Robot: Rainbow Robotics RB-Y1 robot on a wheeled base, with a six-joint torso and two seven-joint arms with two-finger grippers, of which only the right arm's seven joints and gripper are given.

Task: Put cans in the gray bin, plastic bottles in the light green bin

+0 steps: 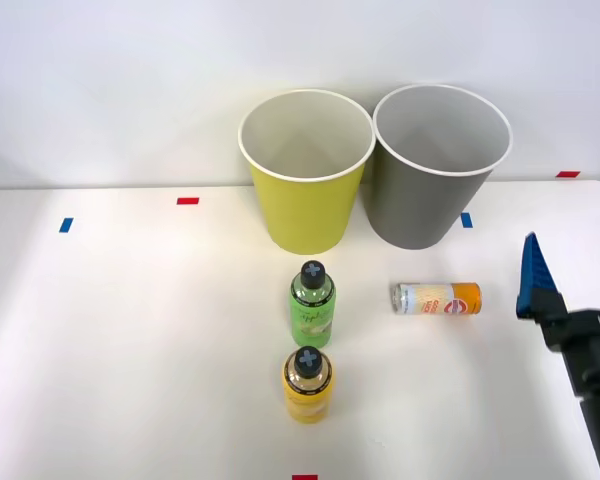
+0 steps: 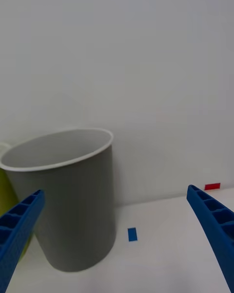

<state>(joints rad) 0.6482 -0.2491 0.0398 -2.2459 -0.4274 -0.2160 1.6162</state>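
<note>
I see my right hand (image 1: pixel 570 285) at the right edge of the surface (image 1: pixel 130 350), released, its blue fingers (image 2: pixel 214 229) spread wide and holding nothing, facing the gray bin (image 2: pixel 73 200). The gray bin and the green bin (image 1: pixel 305 170) stand upright, touching side by side at the back, the gray one on the right. The orange can (image 1: pixel 436 298) lies on its side in front of the gray bin; the green bottle (image 1: pixel 311 305) and yellow bottle (image 1: pixel 307 383) stand upright in front of the green bin, the yellow one nearer me
</note>
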